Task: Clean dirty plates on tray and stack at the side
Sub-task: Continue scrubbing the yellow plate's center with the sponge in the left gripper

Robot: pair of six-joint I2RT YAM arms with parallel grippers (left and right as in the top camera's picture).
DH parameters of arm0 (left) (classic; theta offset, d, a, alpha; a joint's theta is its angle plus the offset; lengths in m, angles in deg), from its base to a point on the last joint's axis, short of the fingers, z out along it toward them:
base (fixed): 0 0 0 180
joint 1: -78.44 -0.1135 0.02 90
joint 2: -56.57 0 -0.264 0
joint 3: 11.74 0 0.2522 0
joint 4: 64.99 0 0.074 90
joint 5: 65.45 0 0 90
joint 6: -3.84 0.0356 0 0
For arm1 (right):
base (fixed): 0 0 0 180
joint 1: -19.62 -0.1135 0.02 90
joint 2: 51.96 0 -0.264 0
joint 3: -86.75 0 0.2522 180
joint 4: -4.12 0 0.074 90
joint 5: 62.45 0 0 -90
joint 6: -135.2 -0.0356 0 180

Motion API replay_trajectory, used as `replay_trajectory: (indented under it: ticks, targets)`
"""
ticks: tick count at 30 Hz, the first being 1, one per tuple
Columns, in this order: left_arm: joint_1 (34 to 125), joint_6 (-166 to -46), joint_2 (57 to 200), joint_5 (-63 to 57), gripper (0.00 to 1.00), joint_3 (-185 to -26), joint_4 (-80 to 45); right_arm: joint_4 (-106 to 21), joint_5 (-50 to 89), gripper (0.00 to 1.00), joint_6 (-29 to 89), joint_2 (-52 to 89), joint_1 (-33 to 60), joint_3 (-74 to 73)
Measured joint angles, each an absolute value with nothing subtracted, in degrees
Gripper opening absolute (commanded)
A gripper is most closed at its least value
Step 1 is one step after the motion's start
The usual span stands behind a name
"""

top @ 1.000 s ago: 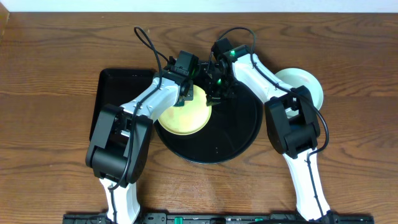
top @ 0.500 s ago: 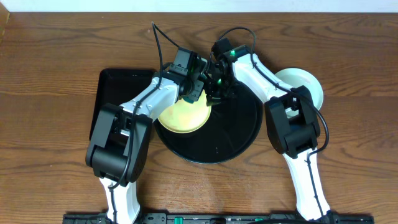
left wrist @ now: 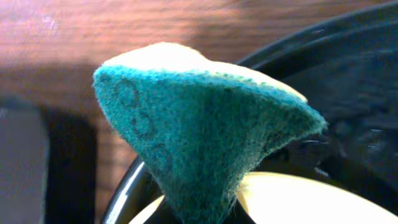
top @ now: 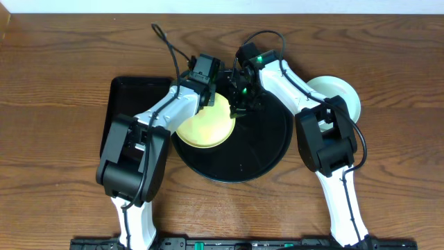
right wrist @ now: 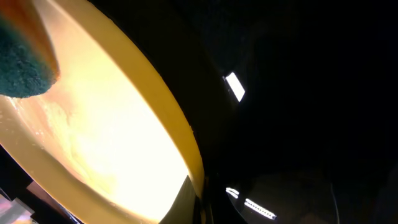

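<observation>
The pale yellow plate [top: 203, 125] lies on the left part of the round black tray [top: 263, 149], its far-right rim lifted. My right gripper [top: 239, 105] is shut on that rim; the right wrist view shows the plate [right wrist: 106, 124] running down to the jaws [right wrist: 196, 196]. My left gripper [top: 208, 94] is shut on a green sponge [left wrist: 199, 137], held at the plate's far edge; the sponge also shows in the right wrist view [right wrist: 22, 62]. Two mint plates [top: 343, 94] are stacked right of the tray. I see no clear red smear.
A smaller rectangular black tray [top: 125, 104] lies to the left, touching the round tray. The round tray's rim [left wrist: 124, 186] passes just under the sponge. Both arms cross over the tray's far side. Bare wood table [top: 55, 160] surrounds everything.
My left gripper swung right with the sponge across the plate's far edge, then came back left. The right gripper and the plate stayed in place.
</observation>
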State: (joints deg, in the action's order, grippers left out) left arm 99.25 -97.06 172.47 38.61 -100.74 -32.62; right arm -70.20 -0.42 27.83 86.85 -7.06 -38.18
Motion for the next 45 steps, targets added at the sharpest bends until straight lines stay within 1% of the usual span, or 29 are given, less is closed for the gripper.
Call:
replay_trajectory:
  ticks: [6,10,13,18,20,22,24,28,35,38,42,45]
  targets:
    - [98.93,-102.04,172.47,38.77,0.08,-101.33,-28.84,-70.18,-0.42,0.01,27.83,86.87,-7.06,-38.18]
    - [98.10,-102.92,172.27,34.46,0.07,-101.44,-25.23,-70.16,-0.48,0.01,27.86,86.87,-7.06,-38.18]
    - [96.70,-101.17,171.59,26.31,0.08,-101.49,-23.79,-70.16,-0.52,0.01,27.88,86.87,-7.06,-38.18]
    - [96.43,-92.62,171.50,4.17,0.08,-101.33,-24.23,-70.13,-0.52,0.01,27.88,86.87,-7.06,-38.18]
    - [97.13,-90.63,171.50,-0.47,0.08,-101.27,-24.75,-70.13,-0.55,0.01,27.88,86.87,-7.06,-38.18]
    - [97.81,-89.56,171.50,-2.06,0.08,-101.27,-25.12,-70.16,-0.55,0.01,27.88,86.87,-7.06,-38.18]
    - [97.81,-89.50,171.53,-1.08,0.08,-101.27,-25.34,-70.13,-0.52,0.01,27.88,86.87,-7.06,-38.18]
    - [97.75,-92.82,171.53,6.35,0.08,-101.27,-24.64,-70.13,-0.52,0.01,27.88,86.89,-7.06,-38.18]
    - [98.12,-105.34,171.44,21.63,0.08,-101.36,-19.44,-70.11,-0.55,0.01,27.88,86.89,-7.06,-38.18]
    - [98.23,-110.50,171.31,25.63,0.08,-101.40,-17.23,-70.07,-0.63,0.01,27.88,86.89,-7.06,-38.18]
    - [98.23,-114.39,171.26,27.14,0.08,-101.40,-16.14,-69.98,-0.83,0.01,27.90,86.93,-7.06,-38.18]
    - [97.81,-110.35,171.22,22.03,0.08,-101.40,-16.07,-69.98,-0.92,0.01,28.03,86.96,-7.06,-38.18]
